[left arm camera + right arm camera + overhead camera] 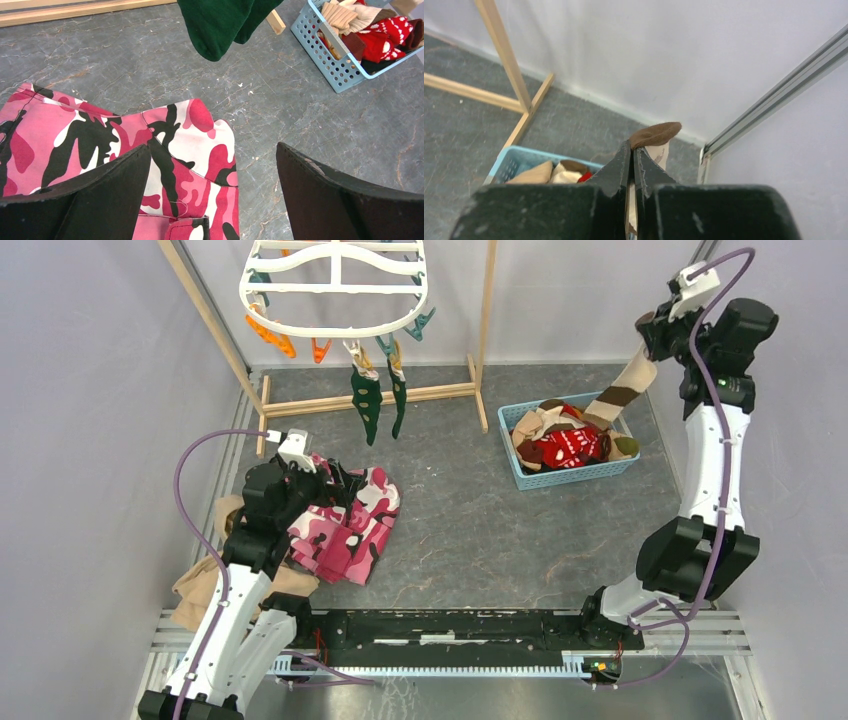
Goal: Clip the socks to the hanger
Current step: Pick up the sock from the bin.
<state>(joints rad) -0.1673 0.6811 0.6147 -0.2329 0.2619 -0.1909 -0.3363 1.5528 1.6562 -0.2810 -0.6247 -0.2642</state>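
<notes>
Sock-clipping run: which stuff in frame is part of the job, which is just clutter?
Job:
- hanger
- green socks, clipped to it
- striped sock, pinched in the right tool
- loose socks in the basket

Clutter:
- camo garment, below the open left tool
- tan cloth
- wooden stand

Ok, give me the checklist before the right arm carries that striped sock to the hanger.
1. Right hand shut on brown-and-tan striped fabric sock: ok.
2. Sock's tail clear of blue plastic basket: cannot tell.
3. Free orange plastic clip on white oval plastic hanger: ok.
4. Left hand open: ok.
5. Left hand at hanger: not ok, it hovers over the pink camouflage garment.
</notes>
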